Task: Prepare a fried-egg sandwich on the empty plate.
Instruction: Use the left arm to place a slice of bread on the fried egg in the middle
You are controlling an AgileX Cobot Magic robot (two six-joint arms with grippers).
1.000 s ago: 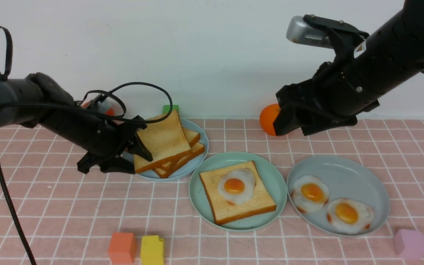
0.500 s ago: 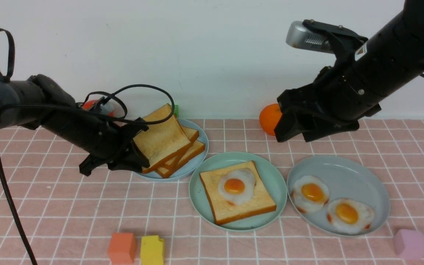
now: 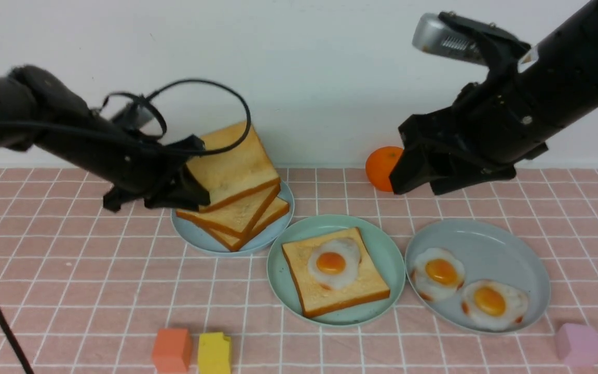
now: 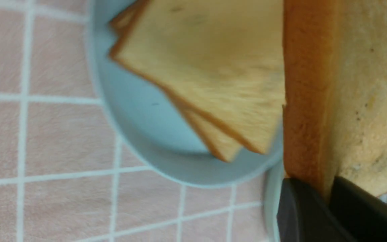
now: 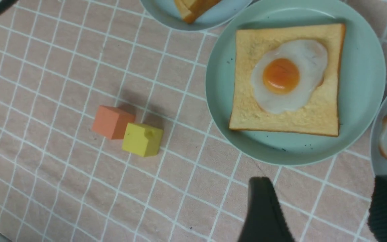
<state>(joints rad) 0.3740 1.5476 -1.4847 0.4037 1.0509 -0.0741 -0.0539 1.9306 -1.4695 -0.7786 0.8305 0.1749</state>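
The mint-green plate (image 3: 387, 259) lies in the middle of the cloth and carries one toast slice (image 3: 351, 291) with a fried egg (image 3: 333, 262) on top. My left gripper (image 3: 198, 174) is shut on the edge of a second toast slice (image 3: 231, 161), held tilted in the air above the stack behind the plate. In the left wrist view the two fingers (image 4: 301, 208) pinch that slice's crust (image 4: 301, 101). My right gripper (image 3: 416, 182) hangs open and empty high over the front of the plates. The right wrist view shows the plate (image 5: 364, 84), toast (image 5: 247, 111) and egg (image 5: 287, 75) from above.
A blue-grey round plate (image 3: 195, 236) under the held slice holds two more toast slices (image 3: 236, 215). An oval plate (image 3: 496, 249) on the right carries two fried eggs (image 3: 439, 272). An orange (image 3: 379, 163) sits by the wall. Orange (image 3: 173, 349), yellow (image 3: 214, 353) and pink (image 3: 578, 344) blocks lie near the front.
My left gripper closed on the top toast slice and lifted it up off the stack. The right arm rose slightly and stayed open.
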